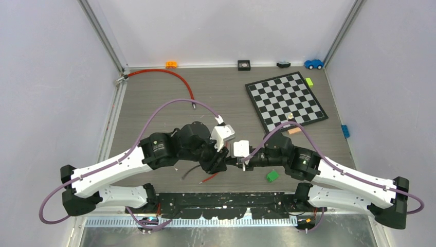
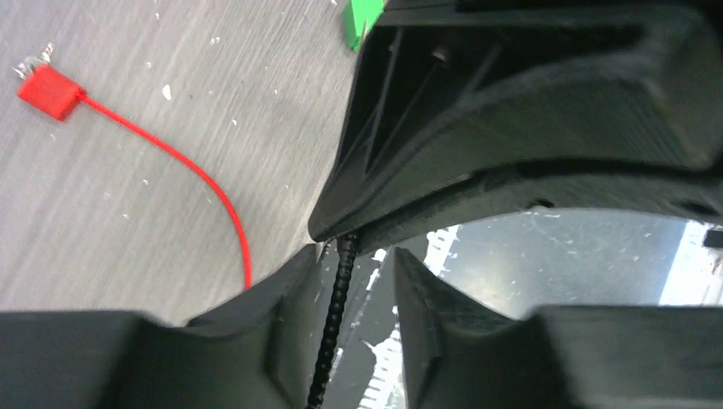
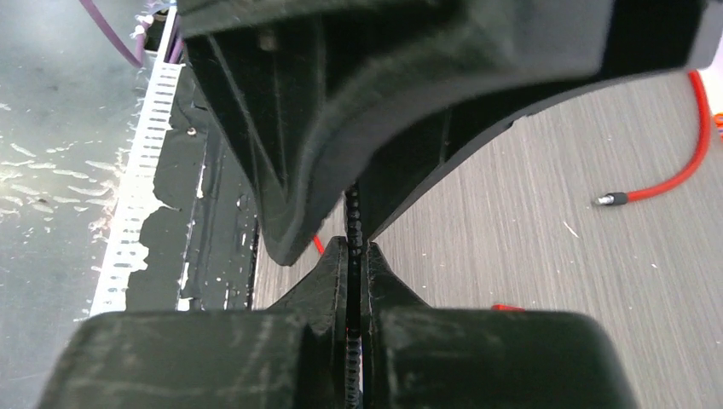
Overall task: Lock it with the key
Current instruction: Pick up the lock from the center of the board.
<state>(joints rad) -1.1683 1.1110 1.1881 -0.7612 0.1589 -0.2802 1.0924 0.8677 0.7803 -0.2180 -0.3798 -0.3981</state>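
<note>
While the right gripper point(image 3: 355, 260) pinches the thin black ribbed cord point(image 3: 352, 213) at mid-table and the left gripper point(image 2: 356, 273) stands narrowly apart around it — the key itself out of sight — the step looks like a handover, so next the left should draw clear without snagging.

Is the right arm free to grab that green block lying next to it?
Probably not yet: the right tool is shut on a thin black cord. The green block itself lies uncovered close by.
</note>
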